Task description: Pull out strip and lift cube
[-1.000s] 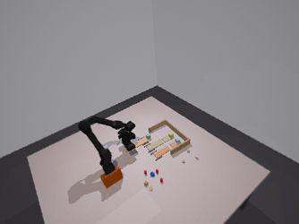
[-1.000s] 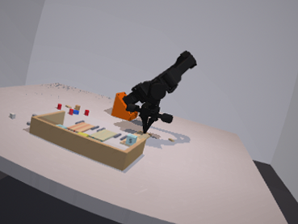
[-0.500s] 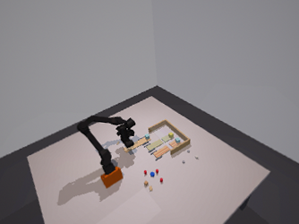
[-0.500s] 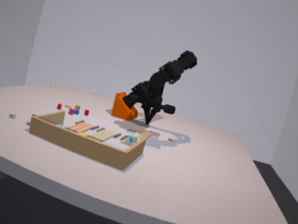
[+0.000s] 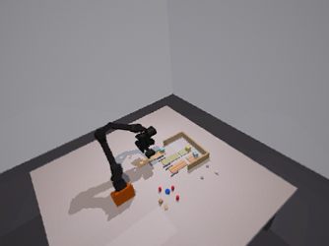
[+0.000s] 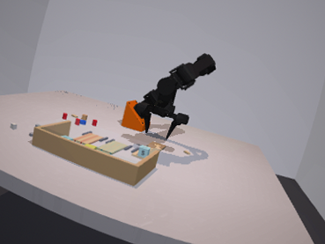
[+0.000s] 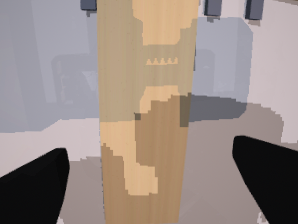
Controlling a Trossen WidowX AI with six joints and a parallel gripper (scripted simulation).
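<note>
My gripper (image 5: 147,151) (image 6: 158,134) (image 7: 153,152) is open, with its fingers on either side of the near end of a tan wooden strip (image 5: 146,161) (image 6: 157,145) (image 7: 148,96) that lies flat on the table. It holds nothing. The strip runs away from me toward the open wooden tray (image 5: 184,135) (image 6: 91,160). A light blue cube with a printed mark (image 5: 161,149) (image 6: 143,151) sits at the strip's far end, by the tray's side wall. In the wrist view it does not show, and I cannot tell if it rests on the strip.
A green strip (image 5: 172,159) (image 6: 111,147) and an orange strip (image 5: 180,167) (image 6: 89,138) lie in the tray, with a yellow cube (image 5: 187,149) and another light blue cube (image 5: 195,154). Red pegs (image 5: 172,187), a blue ball (image 5: 167,191) and small blocks lie in front. The orange arm base (image 5: 123,194) (image 6: 134,116) stands nearby.
</note>
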